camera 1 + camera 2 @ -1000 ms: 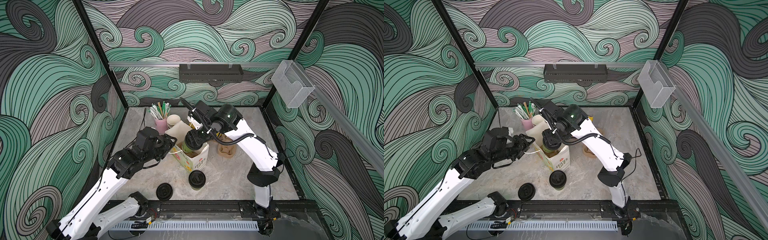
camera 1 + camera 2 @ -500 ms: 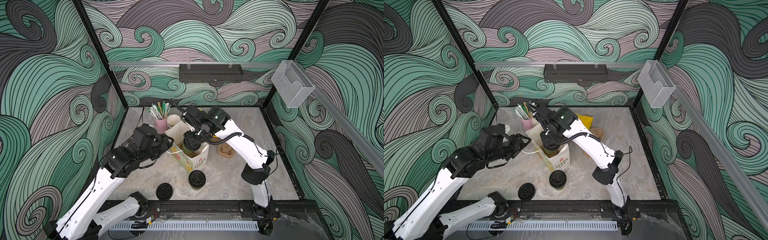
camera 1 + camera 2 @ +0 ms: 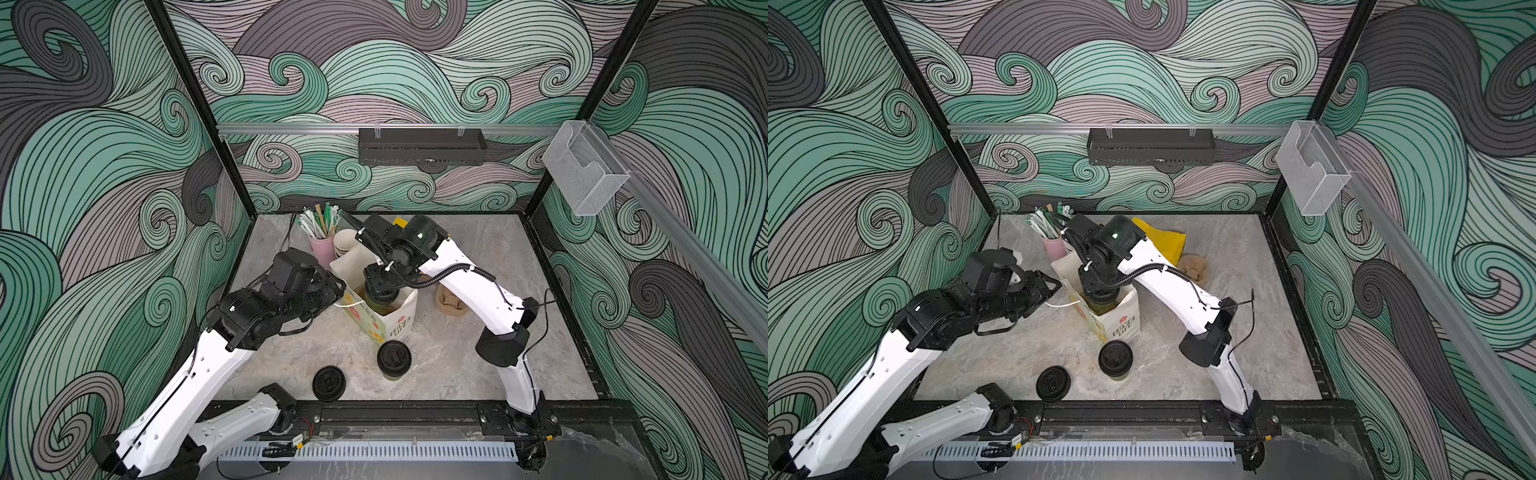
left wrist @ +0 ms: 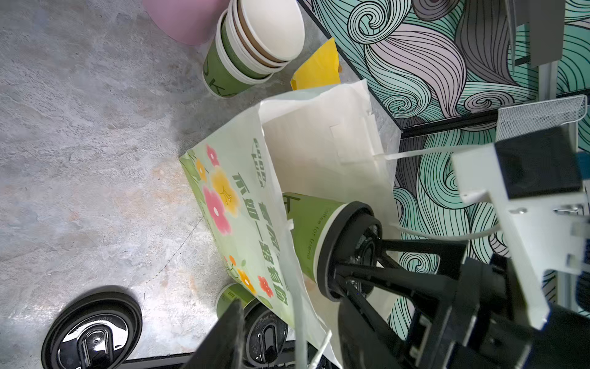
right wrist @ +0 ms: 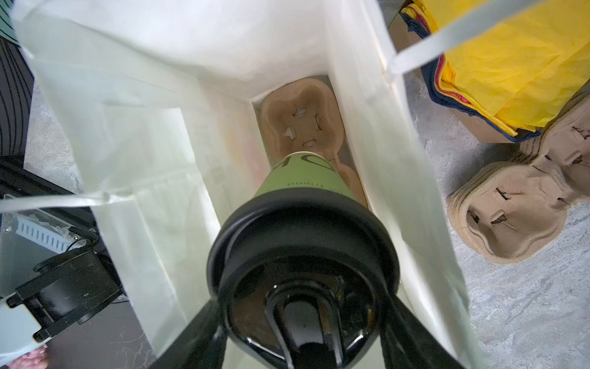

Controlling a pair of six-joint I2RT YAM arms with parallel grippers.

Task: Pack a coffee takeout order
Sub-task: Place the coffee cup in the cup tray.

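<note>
The olive-green, black-lidded paper cup (image 5: 303, 182) is clamped by the right gripper (image 5: 303, 306) partway inside the central white floral paper bag (image 4: 230, 204). Straight lowering into its brown pulp carrier (image 5: 303, 118) is needed. The left gripper is half open.

the bag (image 4: 319, 153) is thin matt white paper, one side colour-printed. the green cup (image 4: 306, 233) is smooth matt paper under a glossy black plastic lid (image 5: 303, 255). the carrier (image 5: 303, 118) is rough brown moulded pulp. the napkins (image 5: 510, 64) are soft, crinkled yellow paper. the table (image 4: 79, 127) looks like matt grey stone.
</note>
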